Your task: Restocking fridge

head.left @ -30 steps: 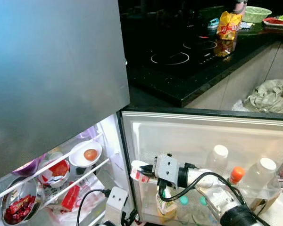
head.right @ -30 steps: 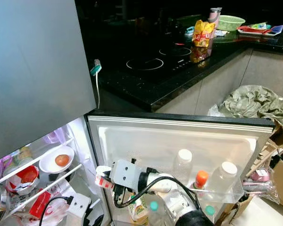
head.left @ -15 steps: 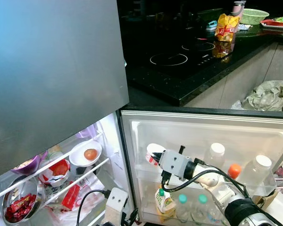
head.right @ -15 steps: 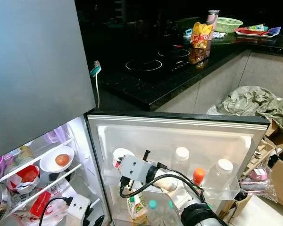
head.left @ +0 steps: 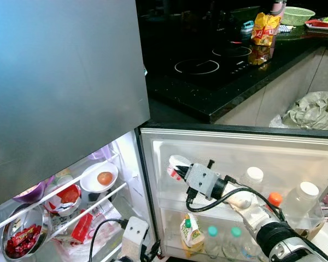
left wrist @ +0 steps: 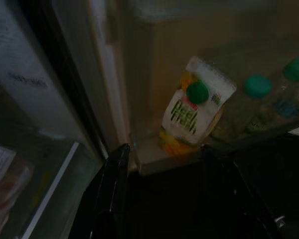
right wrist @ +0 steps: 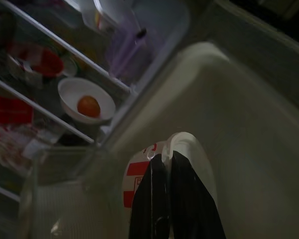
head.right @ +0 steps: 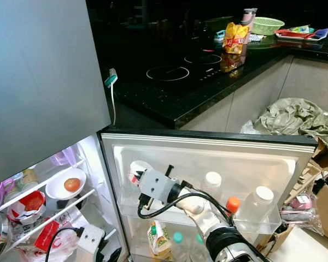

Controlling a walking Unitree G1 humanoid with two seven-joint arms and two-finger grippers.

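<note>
A white cup with a red label (head.left: 176, 165) hangs at the left end of the open fridge door's upper shelf (head.left: 218, 208), close to the door's inner wall. My right gripper (head.left: 181, 170) is shut on the cup's rim, and the right wrist view shows both black fingers (right wrist: 165, 199) pinched together on the cup (right wrist: 139, 181). Low beside the door's lower shelf, my left gripper (left wrist: 164, 149) is open with nothing between its fingers, facing a juice carton with a green cap (left wrist: 194, 117).
The upper door shelf holds two white-capped bottles (head.left: 254, 177) and an orange-capped one (head.left: 274, 199). The lower shelf holds the carton (head.left: 190, 234) and teal-capped bottles (head.left: 210, 236). Inside the fridge are a bowl with an orange fruit (head.left: 101, 178) and wire racks. A black cooktop counter (head.left: 208, 71) lies behind.
My right gripper has carried the cup up and to the right, from the door's left edge to the upper door shelf. The left arm has stayed low.
</note>
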